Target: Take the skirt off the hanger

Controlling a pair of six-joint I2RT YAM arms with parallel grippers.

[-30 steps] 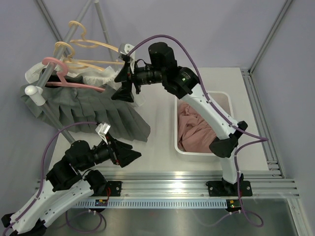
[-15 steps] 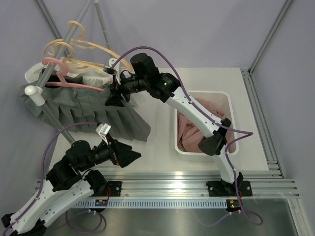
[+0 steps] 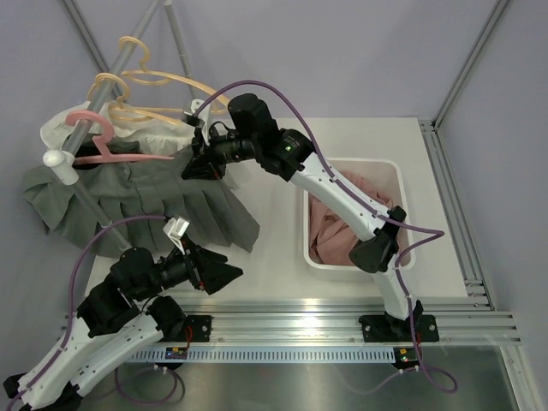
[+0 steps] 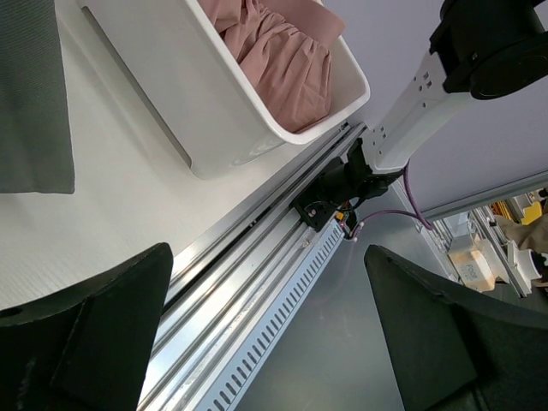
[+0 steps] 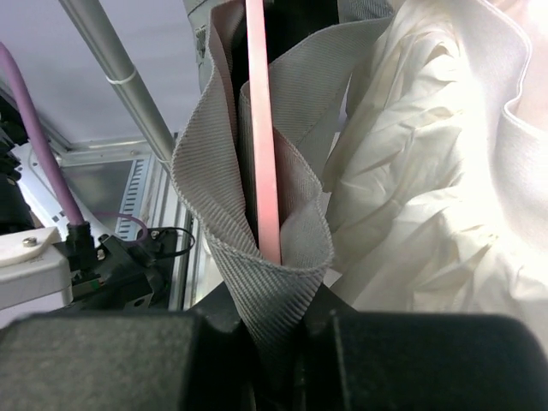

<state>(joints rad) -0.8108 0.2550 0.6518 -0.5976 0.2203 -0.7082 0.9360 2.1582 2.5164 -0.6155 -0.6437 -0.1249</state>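
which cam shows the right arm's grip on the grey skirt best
Right wrist: the grey skirt waistband, folded over the pink hanger, sits pinched between the right jaws. Top external shows the whole skirt on the rail, but the right arm hides the grip. Left wrist catches only a skirt corner.

Enclosure: plain pale lilac walls (image 3: 342,51), aluminium corner posts (image 3: 467,64). White table (image 3: 274,214), matt, with an aluminium rail (image 3: 300,318) along its near edge and brushed metal sheet (image 3: 342,385) below that. Bare metal clothes pole (image 3: 147,21) slants across the far left corner. White bin (image 3: 396,171) at table right. Light even, diffuse; shadows soft.
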